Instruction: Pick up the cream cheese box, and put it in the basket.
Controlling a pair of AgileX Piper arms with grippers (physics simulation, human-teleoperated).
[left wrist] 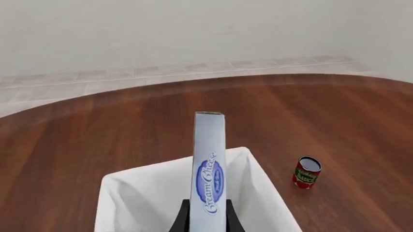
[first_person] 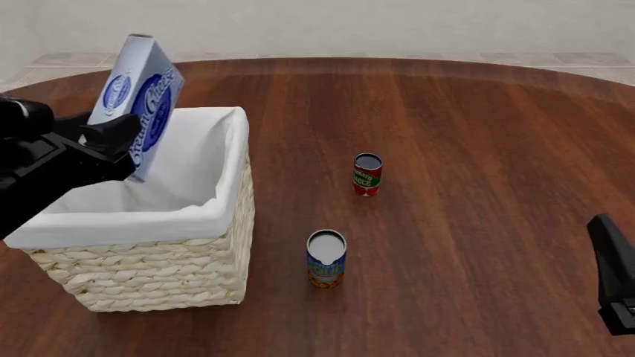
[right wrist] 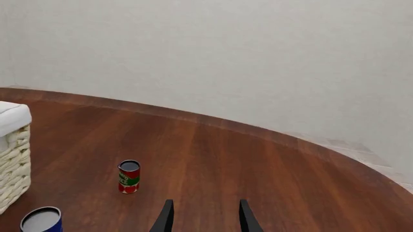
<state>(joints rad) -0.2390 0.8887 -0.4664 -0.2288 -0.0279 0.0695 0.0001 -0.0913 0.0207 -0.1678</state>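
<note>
Front view shows the left gripper (first_person: pixel 117 137) clenched on the lower end of the box (first_person: pixel 139 100), which stands tilted above the basket (first_person: pixel 149 271), over its far left part near the back rim. The step in hand is the release. To do it well, I would bring the box nearer the middle of the liner and lower it before letting go, so it drops inside and does not catch the rim or tip over the far edge. The right gripper (right wrist: pixel 203 217) idles with jaws parted, holding nothing, well apart from the 2 cans (first_person: pixel 367 175) on the table (first_person: pixel 476 134), which need no attention.
</note>
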